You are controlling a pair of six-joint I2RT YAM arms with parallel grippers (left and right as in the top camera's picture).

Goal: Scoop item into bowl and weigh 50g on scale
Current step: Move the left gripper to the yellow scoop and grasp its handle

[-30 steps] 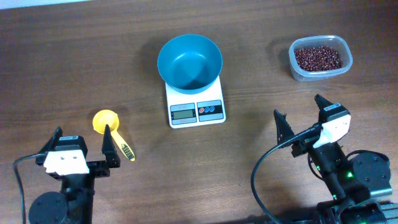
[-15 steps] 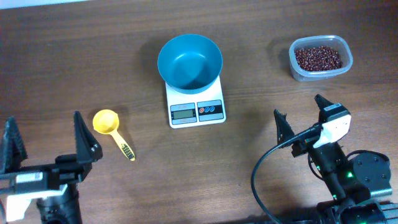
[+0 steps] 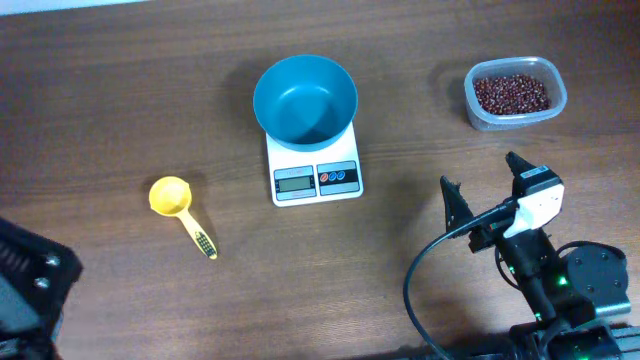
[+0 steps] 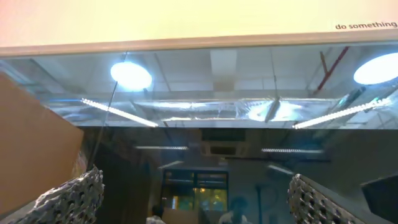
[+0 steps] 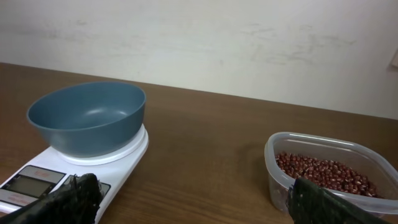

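The teal bowl [image 3: 305, 98] stands empty on the white scale [image 3: 316, 178], and both show in the right wrist view: bowl [image 5: 87, 118], scale [image 5: 37, 180]. The red-brown beans [image 3: 511, 93] lie in a clear tub at the back right and also show in the right wrist view [image 5: 323, 174]. My right gripper [image 3: 481, 172] is open and empty, low over the table between scale and tub [image 5: 196, 208]. My left gripper [image 4: 196, 199] is open and empty and points up at a ceiling. Only a dark part of the left arm [image 3: 25, 290] shows overhead.
A yellow scoop [image 3: 170, 195] lies on the wooden table left of the scale, handle toward the front right. The clear tub [image 3: 471, 105] sits near the table's back right. A wall runs behind the table in the right wrist view.
My left arm has swung back and tilted upward; its gripper has left the overhead view at the lower left. The right arm, bowl, scoop and beans have not moved.
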